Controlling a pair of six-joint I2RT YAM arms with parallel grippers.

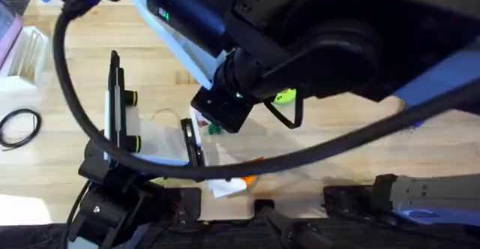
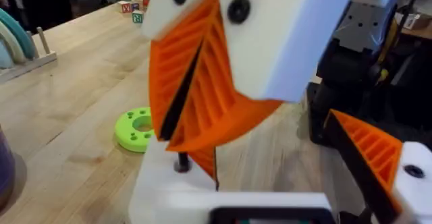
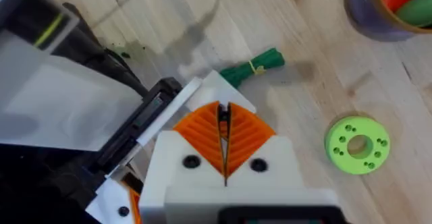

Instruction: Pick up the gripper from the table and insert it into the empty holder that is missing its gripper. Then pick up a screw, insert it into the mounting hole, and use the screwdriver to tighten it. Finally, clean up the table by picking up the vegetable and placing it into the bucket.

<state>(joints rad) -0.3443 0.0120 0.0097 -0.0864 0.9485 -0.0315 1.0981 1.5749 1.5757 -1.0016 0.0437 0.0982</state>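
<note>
My right gripper (image 3: 223,116) is shut, its orange ribbed pads pinching a thin dark screw (image 2: 182,162) that pokes out below the tip. From the left wrist view the right gripper (image 2: 181,140) hangs just over the white holder (image 2: 169,190), with a strip of orange behind the screw. My left gripper (image 2: 266,146) stands open, its other orange-tipped finger (image 2: 368,150) far off to the side. On the table (image 3: 304,82) the dark-green vegetable (image 3: 253,67) lies just beyond the right gripper and also shows from overhead (image 1: 216,129). The bucket (image 3: 361,15) holds red and green things. The screwdriver is out of view.
A bright green disc with holes (image 3: 356,145) (image 1: 285,95) lies near the vegetable. A rack (image 1: 22,46) and a coiled black cable (image 1: 19,125) are at the far left. Toy blocks (image 2: 135,8) stand at the table's far end. The right arm (image 1: 330,39) looms large under the camera.
</note>
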